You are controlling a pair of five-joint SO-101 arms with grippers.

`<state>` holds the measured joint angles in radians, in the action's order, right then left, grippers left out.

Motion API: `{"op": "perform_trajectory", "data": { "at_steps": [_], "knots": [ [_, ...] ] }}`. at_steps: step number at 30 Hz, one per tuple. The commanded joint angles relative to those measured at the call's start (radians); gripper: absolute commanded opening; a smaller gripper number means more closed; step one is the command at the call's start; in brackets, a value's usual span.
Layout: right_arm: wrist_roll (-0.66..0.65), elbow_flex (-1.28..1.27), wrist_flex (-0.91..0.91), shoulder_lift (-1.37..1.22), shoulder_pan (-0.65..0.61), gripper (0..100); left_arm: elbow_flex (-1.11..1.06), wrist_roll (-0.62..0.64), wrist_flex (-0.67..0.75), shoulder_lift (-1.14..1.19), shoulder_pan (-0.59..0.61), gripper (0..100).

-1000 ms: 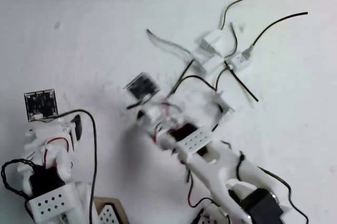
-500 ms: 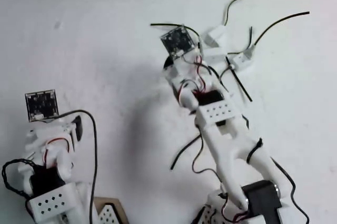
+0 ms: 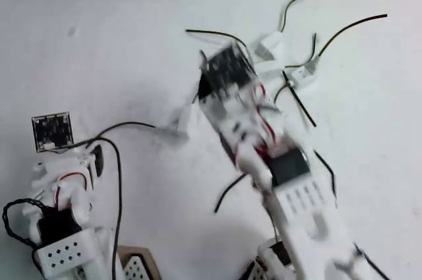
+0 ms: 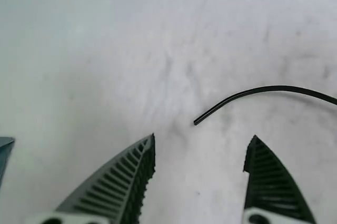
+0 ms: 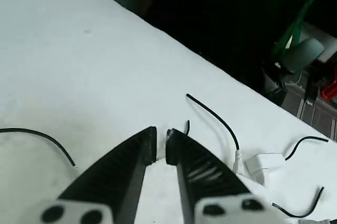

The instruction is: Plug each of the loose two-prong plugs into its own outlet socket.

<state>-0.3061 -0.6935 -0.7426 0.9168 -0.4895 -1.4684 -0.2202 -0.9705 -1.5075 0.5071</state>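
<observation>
Newly shifted to between the arms, a white socket with a plug [image 3: 179,125] at it lay well apart from the other sockets [image 3: 267,46], near the right gripper [image 5: 160,147], its jaws nearly closed on nothing visible; reopening and gripping the plug body squarely looked wise, while the left gripper [image 4: 202,145] stood wide open.

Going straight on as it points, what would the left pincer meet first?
Probably the loose end of the thin black wire, lying just ahead of the open left pincer; depth is unclear.
</observation>
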Motion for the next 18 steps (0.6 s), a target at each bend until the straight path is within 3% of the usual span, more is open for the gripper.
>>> {"op": "perform_trajectory", "data": {
  "at_steps": [1, 5, 11, 18],
  "knots": [
    [-0.005, 0.048, -0.16, 0.183, -0.041, 1.5, 0.006, -0.003, 0.021, -0.01, 0.004, 28],
    [0.006, 0.032, -0.306, 0.291, -0.038, 1.8, 0.011, -0.002, 0.021, -0.01, 0.004, 26],
    [0.121, -0.133, -0.378, 0.499, -0.038, 1.8, 0.023, -0.04, 0.009, -0.012, -0.09, 1],
    [0.124, -0.45, -0.372, 0.803, 0.041, 1.8, 0.037, -0.078, -0.049, -0.012, -0.142, 2]
  ]
}}
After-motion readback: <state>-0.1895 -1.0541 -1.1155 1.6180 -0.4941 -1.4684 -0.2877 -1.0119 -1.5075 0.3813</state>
